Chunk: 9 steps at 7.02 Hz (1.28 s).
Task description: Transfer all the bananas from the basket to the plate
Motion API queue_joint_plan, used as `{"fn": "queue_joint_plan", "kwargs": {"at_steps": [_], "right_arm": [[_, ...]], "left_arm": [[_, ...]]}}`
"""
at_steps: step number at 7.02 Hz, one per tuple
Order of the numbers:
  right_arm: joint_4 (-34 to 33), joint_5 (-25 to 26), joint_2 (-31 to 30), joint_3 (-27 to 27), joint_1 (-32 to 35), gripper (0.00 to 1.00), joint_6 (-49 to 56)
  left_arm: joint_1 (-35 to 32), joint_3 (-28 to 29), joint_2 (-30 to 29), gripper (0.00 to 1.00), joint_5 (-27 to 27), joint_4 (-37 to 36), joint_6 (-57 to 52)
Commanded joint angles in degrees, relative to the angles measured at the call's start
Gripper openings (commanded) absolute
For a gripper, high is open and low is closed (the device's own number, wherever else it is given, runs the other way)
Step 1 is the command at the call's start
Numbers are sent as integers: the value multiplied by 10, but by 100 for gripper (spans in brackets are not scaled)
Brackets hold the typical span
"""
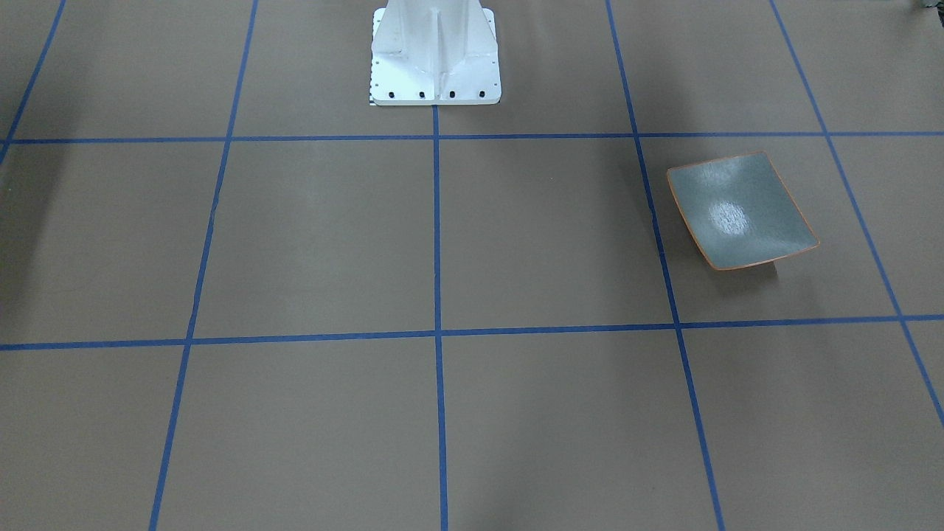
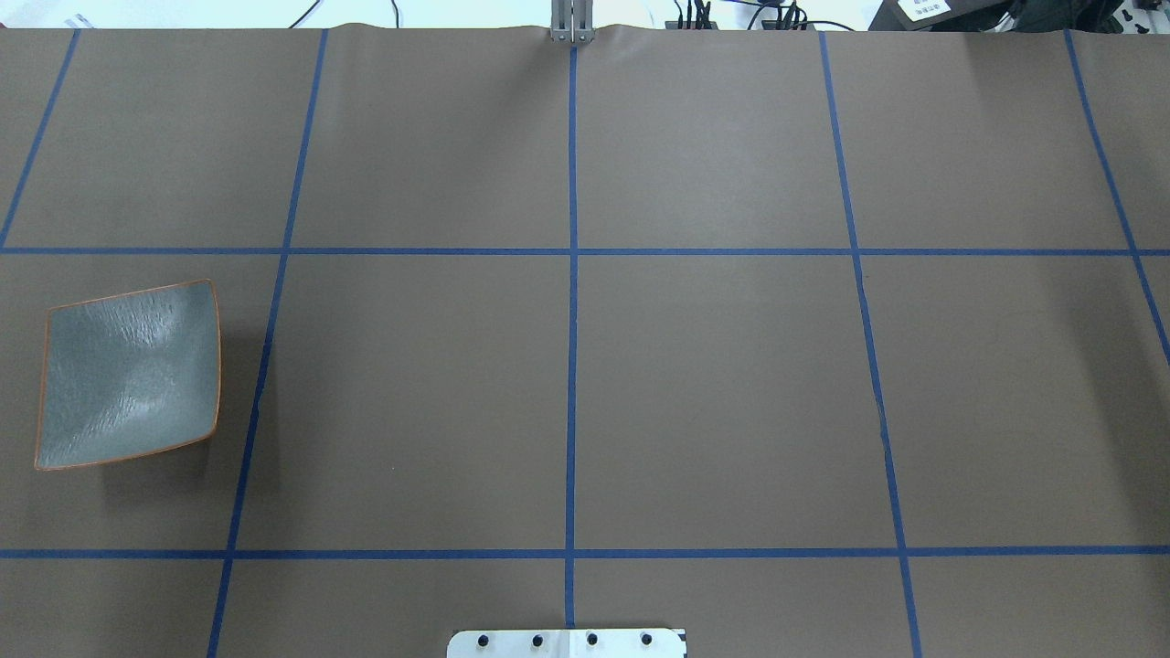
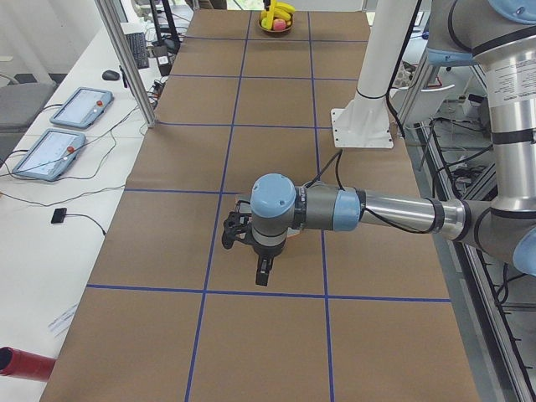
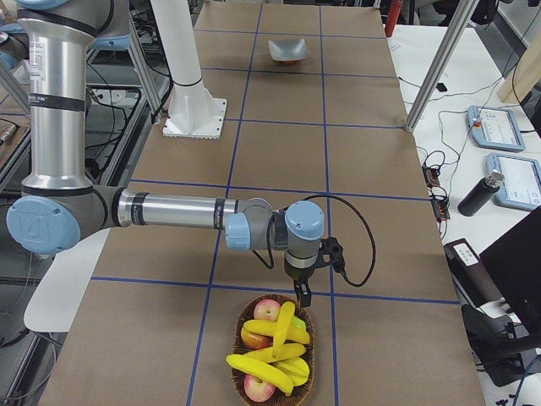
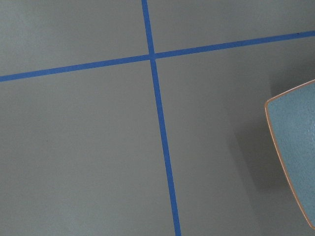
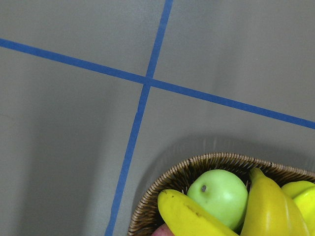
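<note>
Silver arm (image 4: 177, 210) outstretched, right claw (image 4: 302, 295) pointing down near basket (image 6: 211, 158)

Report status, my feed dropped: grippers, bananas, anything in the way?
Left gripper, right gripper: open or shut, cannot tell. Bananas in basket with apples, none on plate. Right gripper beside basket. Nothing seen blocking.

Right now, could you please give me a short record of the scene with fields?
bananas: all in the basket, with apples
plate: empty, at the left end of the table
left gripper: above bare table beside the plate; fingers' state unclear
right gripper: above the table at the basket's rim; fingers' state unclear
task progress: no banana on the plate yet
</note>
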<state>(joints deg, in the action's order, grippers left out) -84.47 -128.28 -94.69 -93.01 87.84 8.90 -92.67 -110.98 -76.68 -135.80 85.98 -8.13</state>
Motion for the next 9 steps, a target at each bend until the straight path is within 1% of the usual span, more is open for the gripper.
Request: {"fn": "queue_joint_plan", "kwargs": {"at_steps": [1, 3, 4, 5, 6, 7, 8, 9], "right_arm": [[0, -1, -9, -21, 1, 100, 0], [0, 5, -34, -83, 1, 100, 4], [11, 2, -27, -105, 0, 100, -2], [68, 0, -11, -94, -1, 100, -4], [106, -46, -37, -97, 0, 100, 1], [153, -110, -49, -79, 0, 100, 7], [203, -94, -58, -62, 0, 100, 54], [210, -75, -54, -17, 0, 100, 158]], "left_arm": [[-1, -17, 7, 100, 0, 1, -3], [-1, -19, 9, 100, 0, 2, -3], [-1, -18, 10, 100, -1, 1, -3], [-1, -17, 14, 100, -1, 1, -3], [-1, -16, 15, 100, -1, 1, -3], [0, -14, 15, 100, -1, 1, -3], [0, -13, 16, 100, -3, 1, -3], [0, -13, 16, 100, -4, 1, -3]]}}
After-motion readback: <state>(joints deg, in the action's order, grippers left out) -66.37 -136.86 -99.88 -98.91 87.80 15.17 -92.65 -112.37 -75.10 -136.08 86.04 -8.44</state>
